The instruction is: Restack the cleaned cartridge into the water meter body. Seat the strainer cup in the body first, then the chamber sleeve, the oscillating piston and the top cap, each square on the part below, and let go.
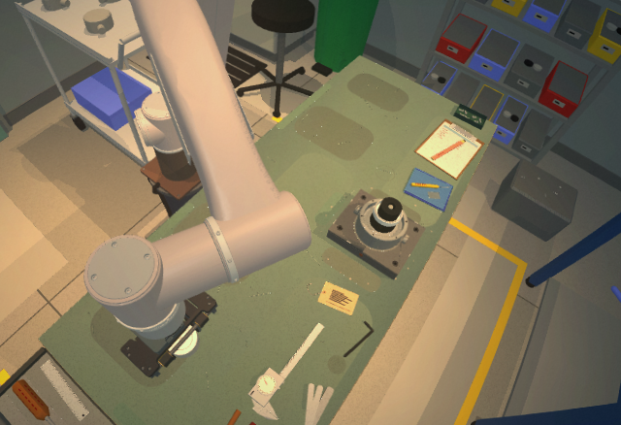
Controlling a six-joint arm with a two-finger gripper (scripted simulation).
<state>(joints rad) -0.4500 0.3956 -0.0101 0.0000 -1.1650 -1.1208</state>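
On the right half of the green bench the water meter body (377, 232) sits on a dark base plate. A stack rises from its bore, with a pale ring and the black oscillating piston (390, 207) on top. At the near left end of the bench my gripper (181, 344) points down at the mat under the arm's wrist. I grip the top cap (186, 345), a pale round disc that rests low on the bench. The wrist hides most of the fingers.
The near bench edge holds a dial caliper (286, 368), feeler gauges (317, 400), a hex key (360, 339) and a yellow card (338, 298). A blue pad (428, 188) and a clipboard (449, 148) lie behind the body. A tool tray sits at the near left corner.
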